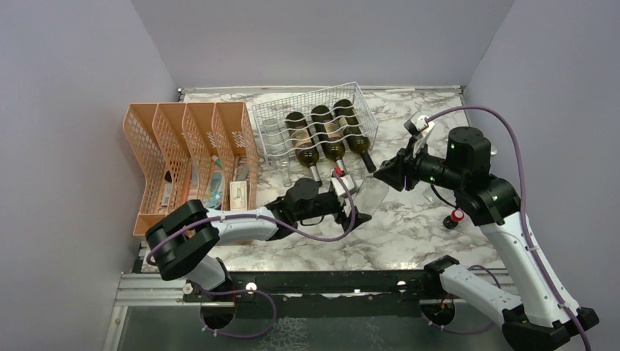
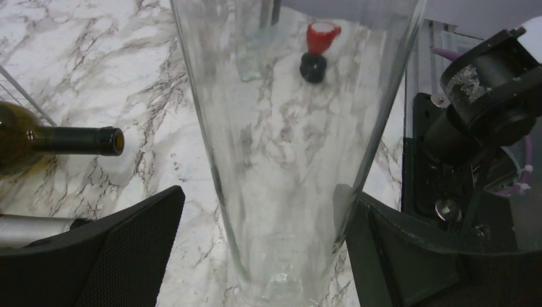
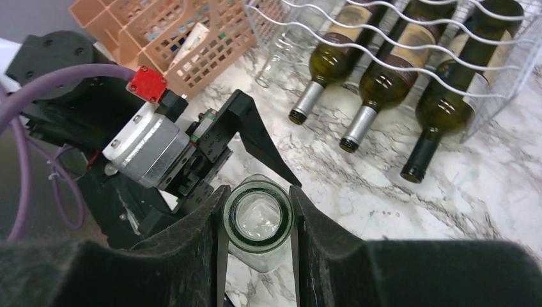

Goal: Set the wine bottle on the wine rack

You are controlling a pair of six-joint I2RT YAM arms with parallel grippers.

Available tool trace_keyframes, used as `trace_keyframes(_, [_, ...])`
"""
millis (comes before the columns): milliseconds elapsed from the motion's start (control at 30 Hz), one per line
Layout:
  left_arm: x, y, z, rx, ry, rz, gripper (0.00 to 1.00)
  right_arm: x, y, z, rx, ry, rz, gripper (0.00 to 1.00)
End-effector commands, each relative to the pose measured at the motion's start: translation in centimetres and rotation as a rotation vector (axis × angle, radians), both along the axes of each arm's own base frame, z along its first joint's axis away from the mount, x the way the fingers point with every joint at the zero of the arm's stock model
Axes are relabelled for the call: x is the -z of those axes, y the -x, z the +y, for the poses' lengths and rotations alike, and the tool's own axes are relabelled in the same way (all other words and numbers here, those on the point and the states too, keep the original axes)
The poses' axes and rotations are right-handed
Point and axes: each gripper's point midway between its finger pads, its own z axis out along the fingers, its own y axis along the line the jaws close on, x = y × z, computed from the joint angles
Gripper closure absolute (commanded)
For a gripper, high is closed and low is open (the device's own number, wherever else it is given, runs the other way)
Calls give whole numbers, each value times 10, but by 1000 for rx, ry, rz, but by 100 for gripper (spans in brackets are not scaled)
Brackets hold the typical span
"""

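Observation:
A clear glass wine bottle [image 1: 368, 191] hangs low over the marble table between both arms. My right gripper [image 1: 387, 174] is shut on its neck; in the right wrist view the bottle's mouth [image 3: 257, 217] sits pinched between the black fingers [image 3: 192, 249]. My left gripper [image 2: 262, 249] stands open around the bottle's lower body [image 2: 287, 147]; its right finger [image 2: 409, 256] is against the glass and its left finger [image 2: 108, 249] stands apart from it. The white wire wine rack [image 1: 272, 115] stands at the back with three dark green bottles [image 1: 329, 131] lying in it.
An orange mesh file organiser [image 1: 190, 157] stands left of the rack. A red-and-black stopper [image 1: 455, 217] lies on the table by the right arm. The dark bottles' necks [image 3: 422, 153] stick out of the rack's front. A clear glass bottle lies in the rack's left part.

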Motion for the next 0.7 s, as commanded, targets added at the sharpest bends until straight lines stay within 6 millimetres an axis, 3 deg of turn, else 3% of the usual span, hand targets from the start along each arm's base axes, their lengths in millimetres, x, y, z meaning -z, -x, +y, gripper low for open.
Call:
trace_keyframes(0, [-30, 17, 5, 81, 109, -109, 8, -46, 14, 15, -134, -88, -130, 99])
trace_keyframes(67, [-37, 20, 8, 89, 133, -132, 17, -49, 16, 16, -146, -93, -134, 99])
trace_keyframes(233, [-51, 15, 11, 52, 166, -166, 50, -55, 24, 18, -174, -112, -127, 99])
trace_keyframes(300, [-56, 13, 11, 48, 170, -191, 68, -55, 27, 19, -186, -117, -113, 99])
trace_keyframes(367, [-62, 11, 11, 45, 174, -227, 96, -55, 29, 19, -184, -118, -93, 93])
trace_keyframes(433, [-67, 6, 12, 19, 175, -260, 100, -54, 30, 17, -177, -114, -78, 80])
trace_keyframes(533, [-75, 0, 15, 4, 160, -368, 100, -56, 32, 14, -155, -111, -81, 51])
trace_keyframes(600, [-82, -4, 18, -10, 142, -471, 100, -59, 30, 9, -119, -110, -94, 41])
trace_keyframes(667, [-90, -11, 23, -36, 116, -586, 100, -65, 28, 4, -83, -110, -116, 38])
